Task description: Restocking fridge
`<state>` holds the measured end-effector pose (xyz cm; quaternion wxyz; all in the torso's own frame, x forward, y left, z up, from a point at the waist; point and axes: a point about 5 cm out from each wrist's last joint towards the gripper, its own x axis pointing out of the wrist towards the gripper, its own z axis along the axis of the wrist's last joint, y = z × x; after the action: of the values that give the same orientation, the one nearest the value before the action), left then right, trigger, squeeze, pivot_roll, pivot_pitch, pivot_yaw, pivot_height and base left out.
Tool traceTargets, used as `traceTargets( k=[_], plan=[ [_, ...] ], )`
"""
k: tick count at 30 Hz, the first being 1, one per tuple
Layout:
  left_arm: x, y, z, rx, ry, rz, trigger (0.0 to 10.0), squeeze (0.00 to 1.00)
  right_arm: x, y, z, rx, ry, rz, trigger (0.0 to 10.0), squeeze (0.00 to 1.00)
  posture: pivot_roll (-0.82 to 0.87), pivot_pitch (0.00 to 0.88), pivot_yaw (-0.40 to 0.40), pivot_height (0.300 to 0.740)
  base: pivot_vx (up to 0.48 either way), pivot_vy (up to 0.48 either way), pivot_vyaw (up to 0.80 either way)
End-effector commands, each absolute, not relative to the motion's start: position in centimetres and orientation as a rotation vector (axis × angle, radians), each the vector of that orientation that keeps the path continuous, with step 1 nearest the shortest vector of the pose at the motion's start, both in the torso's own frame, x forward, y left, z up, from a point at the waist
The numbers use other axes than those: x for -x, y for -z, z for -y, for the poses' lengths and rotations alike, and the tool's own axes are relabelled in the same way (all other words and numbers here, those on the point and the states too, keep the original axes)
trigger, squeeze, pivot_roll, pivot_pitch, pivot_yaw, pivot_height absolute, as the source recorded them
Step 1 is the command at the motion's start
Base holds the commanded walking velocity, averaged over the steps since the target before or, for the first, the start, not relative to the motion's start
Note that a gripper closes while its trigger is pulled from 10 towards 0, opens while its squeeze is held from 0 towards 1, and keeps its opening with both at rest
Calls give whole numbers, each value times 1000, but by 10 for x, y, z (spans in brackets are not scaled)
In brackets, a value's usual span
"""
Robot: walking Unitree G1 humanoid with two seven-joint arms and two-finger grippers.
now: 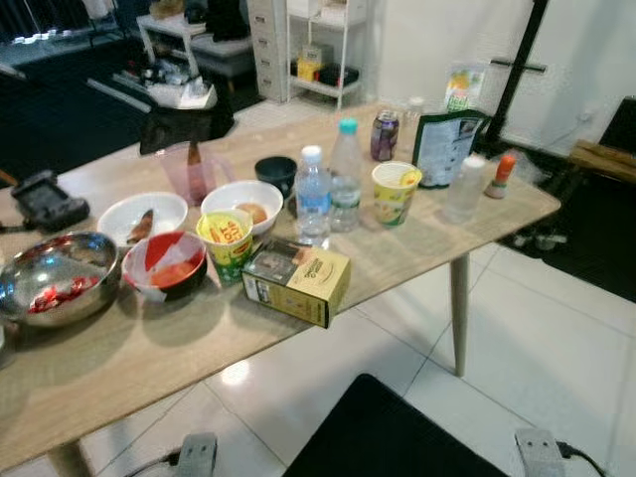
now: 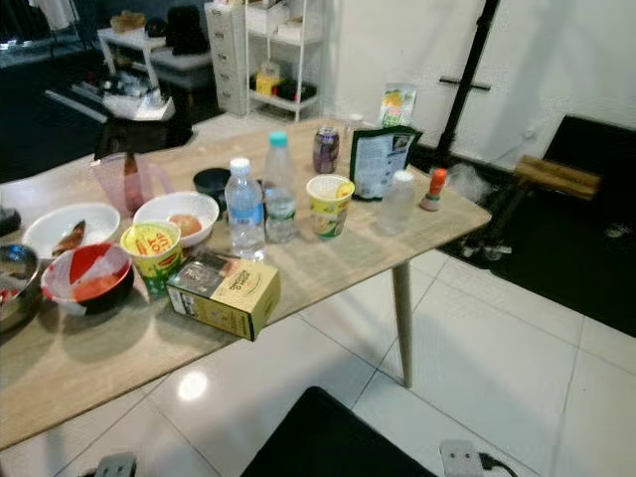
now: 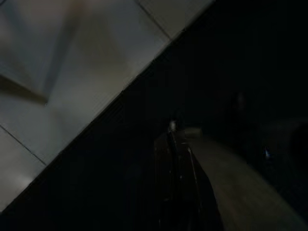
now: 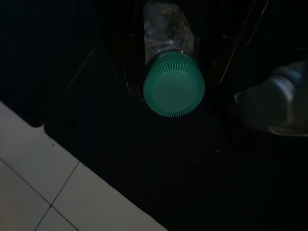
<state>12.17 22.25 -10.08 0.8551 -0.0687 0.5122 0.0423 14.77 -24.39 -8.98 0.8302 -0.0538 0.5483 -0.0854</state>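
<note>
My right gripper [image 4: 174,72] hangs low over a black mat and white tiles, shut on a clear plastic bottle with a green ribbed cap [image 4: 173,89]; the dark fingers [image 4: 126,72] flank the bottle's neck. The left gripper [image 3: 176,149] shows as a dark shape above tiles and the mat. On the wooden table [image 1: 417,248] stand a white-capped water bottle [image 1: 312,199], a teal-capped bottle [image 1: 345,179], a yellow cup [image 1: 396,192], a yellow-lidded cup [image 1: 228,241], a yellow box [image 1: 297,280], a purple can [image 1: 385,135] and a dark pouch [image 1: 446,147].
A steel bowl [image 1: 55,278], a red bowl [image 1: 164,266] and two white bowls [image 1: 242,206] crowd the table's left part. A clear bottle [image 1: 464,187] stands near the right corner. A black mat [image 1: 388,437] lies at my feet. Shelving [image 1: 318,50] stands behind.
</note>
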Motion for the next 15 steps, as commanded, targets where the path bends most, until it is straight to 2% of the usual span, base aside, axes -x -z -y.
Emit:
traceTargets(
  k=[1,15],
  plan=[
    [-126,100,-222,132,-73,-1070,10000,0,-146,90,247,112,196,-1169,10000,0,-12,0,9,740,0,0,-781],
    [-122,101,-222,135,-76,-1078,10000,0,-143,90,247,123,184,-1176,10000,0,-12,0,7,740,0,0,-781]
  ],
)
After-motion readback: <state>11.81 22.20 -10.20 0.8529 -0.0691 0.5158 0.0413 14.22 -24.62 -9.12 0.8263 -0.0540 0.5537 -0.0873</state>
